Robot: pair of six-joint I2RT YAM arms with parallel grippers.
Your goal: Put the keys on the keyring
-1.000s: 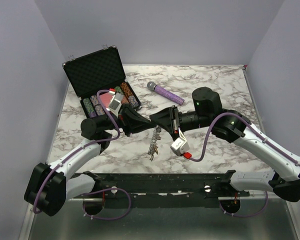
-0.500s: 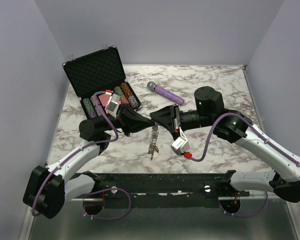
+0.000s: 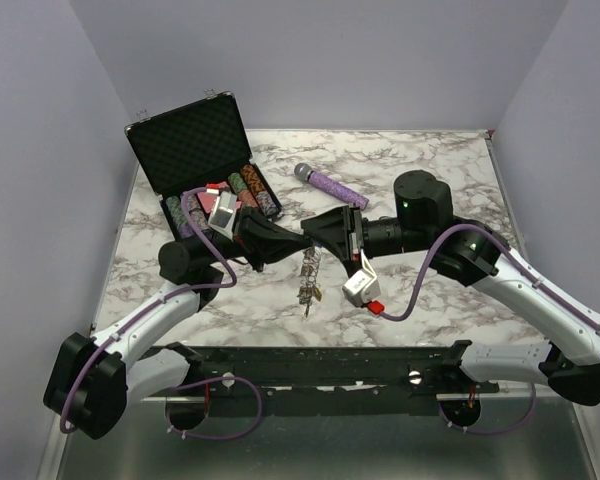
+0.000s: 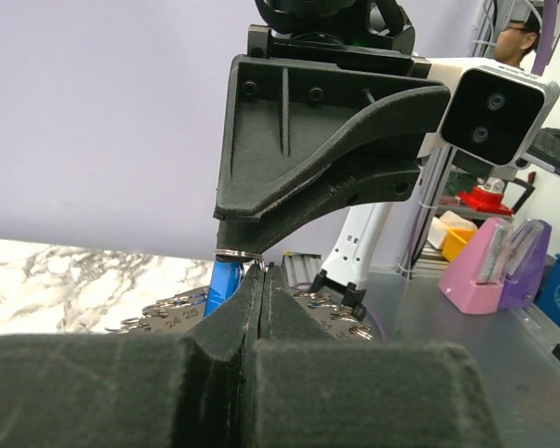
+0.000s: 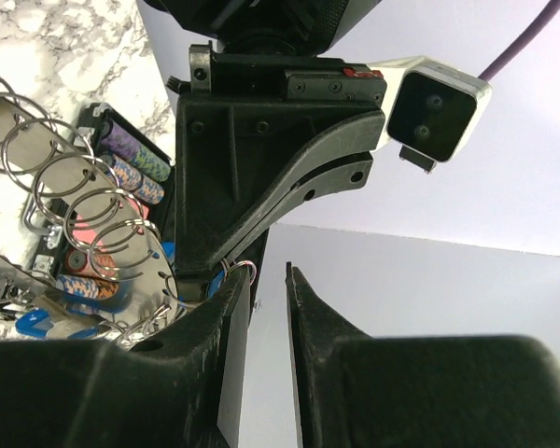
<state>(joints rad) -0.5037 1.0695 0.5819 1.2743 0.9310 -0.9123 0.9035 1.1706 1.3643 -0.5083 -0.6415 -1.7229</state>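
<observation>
The keyring [image 3: 308,282], a silvery bunch of wire loops and keys, hangs above the marble table between both arms. My left gripper [image 3: 296,246] is shut on a small wire loop at the top of the keyring [image 4: 173,319]. A blue-capped key [image 4: 224,287] dangles just left of its fingertips [image 4: 262,273]. My right gripper [image 3: 310,236] faces the left one tip to tip and is open. In the right wrist view nothing lies in its gap [image 5: 269,271], and its left finger touches that small loop. More loops of the keyring [image 5: 84,210] fan out to the left there.
An open black case [image 3: 195,150] with rows of poker chips [image 3: 242,190] stands at the back left, just behind the left wrist. A purple microphone [image 3: 332,186] lies on the table [image 3: 430,170] behind the grippers. The walls close in on both sides.
Both grippers and the hanging bunch have risen slightly. The jaws look unchanged.
</observation>
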